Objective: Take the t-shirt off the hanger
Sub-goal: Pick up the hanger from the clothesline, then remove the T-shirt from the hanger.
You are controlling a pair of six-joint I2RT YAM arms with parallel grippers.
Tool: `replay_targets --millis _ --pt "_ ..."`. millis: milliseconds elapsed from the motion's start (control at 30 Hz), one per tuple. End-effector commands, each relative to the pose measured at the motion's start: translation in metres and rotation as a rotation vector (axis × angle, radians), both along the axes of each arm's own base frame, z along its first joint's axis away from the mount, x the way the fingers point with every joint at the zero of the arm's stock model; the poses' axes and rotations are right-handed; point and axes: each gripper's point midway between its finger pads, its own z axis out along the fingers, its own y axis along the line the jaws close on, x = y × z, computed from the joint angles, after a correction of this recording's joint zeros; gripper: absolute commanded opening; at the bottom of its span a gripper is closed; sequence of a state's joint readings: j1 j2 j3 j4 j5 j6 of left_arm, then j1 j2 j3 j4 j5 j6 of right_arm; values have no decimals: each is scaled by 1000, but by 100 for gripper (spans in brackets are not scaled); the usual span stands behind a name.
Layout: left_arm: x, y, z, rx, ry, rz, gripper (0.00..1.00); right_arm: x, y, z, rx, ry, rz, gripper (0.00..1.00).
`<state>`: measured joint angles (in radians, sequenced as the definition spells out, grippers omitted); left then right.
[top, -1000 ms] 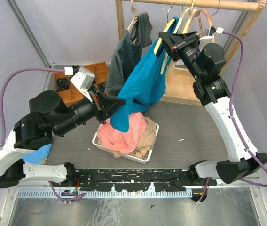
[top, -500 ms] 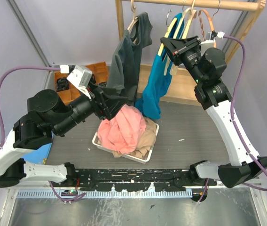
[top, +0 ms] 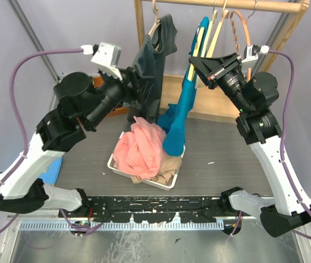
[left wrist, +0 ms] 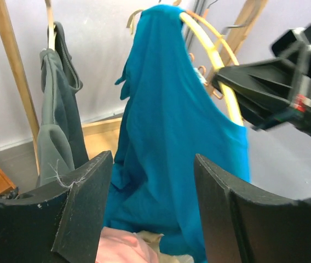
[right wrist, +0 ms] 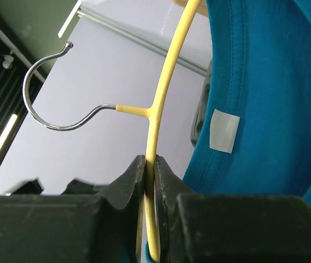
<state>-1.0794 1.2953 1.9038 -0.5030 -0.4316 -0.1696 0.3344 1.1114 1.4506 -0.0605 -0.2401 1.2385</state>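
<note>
The teal t-shirt (top: 180, 107) hangs from a yellow hanger (top: 195, 48), still draped over it, with its lower end over the white bin (top: 115, 165). My right gripper (top: 195, 60) is shut on the hanger's yellow arm (right wrist: 154, 164) just below the metal hook (right wrist: 51, 87), and the shirt's collar (right wrist: 265, 104) lies beside it. My left gripper (top: 139, 87) is open, raised in front of the dark grey shirt, holding nothing. In the left wrist view the t-shirt (left wrist: 172, 126) hangs ahead of the open left gripper (left wrist: 153, 170), apart from its fingers (left wrist: 87, 192).
A dark grey shirt (top: 150, 60) hangs on a wooden hanger at the left post of the wooden rack (top: 139, 24). More hangers (top: 237, 24) hang from the rail. The bin holds pink (top: 142, 145) and beige (top: 163, 167) clothes. The rack's base board (top: 216, 101) lies behind.
My left gripper let go of the t-shirt's lower end, opened, and rose toward the rack. The shirt swung back to hang straight down. The right arm shifted the hanger slightly.
</note>
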Motion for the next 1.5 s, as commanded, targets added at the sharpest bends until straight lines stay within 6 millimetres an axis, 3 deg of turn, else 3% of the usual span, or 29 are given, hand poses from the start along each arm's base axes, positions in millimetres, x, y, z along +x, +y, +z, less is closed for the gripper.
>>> replay_targets --millis 0,33,100,133,433,800,1200,1467 --pt "15 -18 7 -65 29 -81 69 -50 -4 45 24 -200 71 1" --pt "18 -22 10 -72 26 -95 73 -55 -4 44 21 -204 80 1" --pt "22 -32 15 -83 18 -130 95 -63 -6 43 20 -210 89 1" --pt "23 -36 18 -91 12 -145 99 -67 -6 42 21 -212 92 1" --pt "38 -79 24 -154 -5 -266 98 -97 -11 32 33 -204 134 1" --pt "50 -114 21 -171 -14 -330 97 -111 -9 27 54 -158 189 1" --pt "60 -123 5 -162 27 -317 93 -111 -8 27 51 -151 201 1" --pt "65 -100 6 -215 41 -241 93 -113 -8 26 51 -160 204 1"
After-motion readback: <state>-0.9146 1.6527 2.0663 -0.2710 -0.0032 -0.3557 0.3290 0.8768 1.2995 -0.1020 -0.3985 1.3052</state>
